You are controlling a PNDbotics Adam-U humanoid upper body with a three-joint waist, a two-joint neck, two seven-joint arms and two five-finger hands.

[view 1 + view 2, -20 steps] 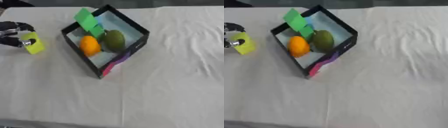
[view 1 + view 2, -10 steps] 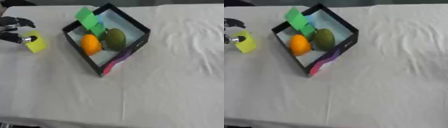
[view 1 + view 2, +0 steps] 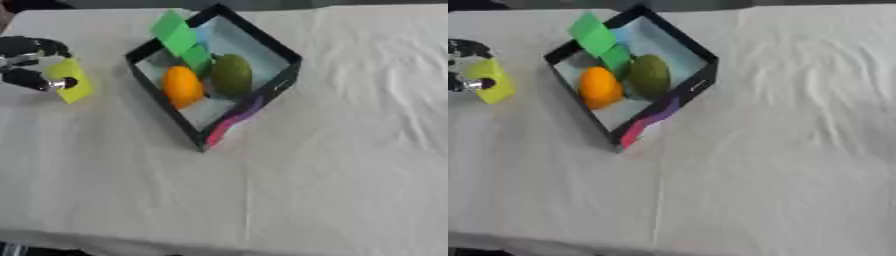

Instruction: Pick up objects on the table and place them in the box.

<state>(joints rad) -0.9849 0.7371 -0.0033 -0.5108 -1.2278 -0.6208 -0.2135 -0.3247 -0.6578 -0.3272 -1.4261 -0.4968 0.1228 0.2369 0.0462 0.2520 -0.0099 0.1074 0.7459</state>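
Observation:
My left hand (image 3: pixel 26 62) is at the left edge of the table, its black fingers curled round a small yellow block (image 3: pixel 70 81), which it holds left of the box. The black box (image 3: pixel 282 52) with a pale blue floor lies turned like a diamond at upper centre. Inside it are an orange fruit (image 3: pixel 182 86), a dark green fruit (image 3: pixel 230 75) and a green block (image 3: pixel 179 37) leaning on the back left rim. My right hand shows in neither view.
A white wrinkled cloth (image 3: pixel 332 165) covers the whole table. A pink and purple patch (image 3: pixel 234 119) marks the box's near wall. Open cloth lies to the right of the box and in front of it.
My left hand has kept the yellow block in about the same place. The things in the box have not moved.

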